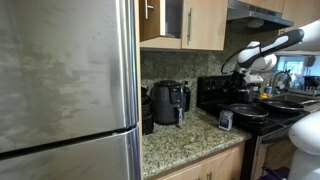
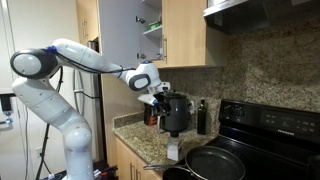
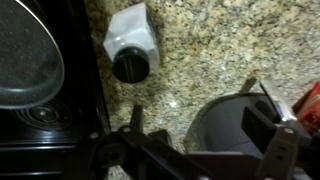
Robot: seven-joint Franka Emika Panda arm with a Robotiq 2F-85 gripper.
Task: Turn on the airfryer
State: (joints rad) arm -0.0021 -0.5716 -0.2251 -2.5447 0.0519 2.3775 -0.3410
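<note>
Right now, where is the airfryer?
In an exterior view the airfryer stands on the granite counter, between the steel fridge on its left and the black stove on its right.

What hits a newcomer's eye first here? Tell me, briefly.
The white arm stretches across the kitchen, its gripper open beside the black airfryer on the granite counter. Next comes the steel fridge, which fills the left of an exterior view. The black stove stands beside the airfryer with pans on it.
</note>
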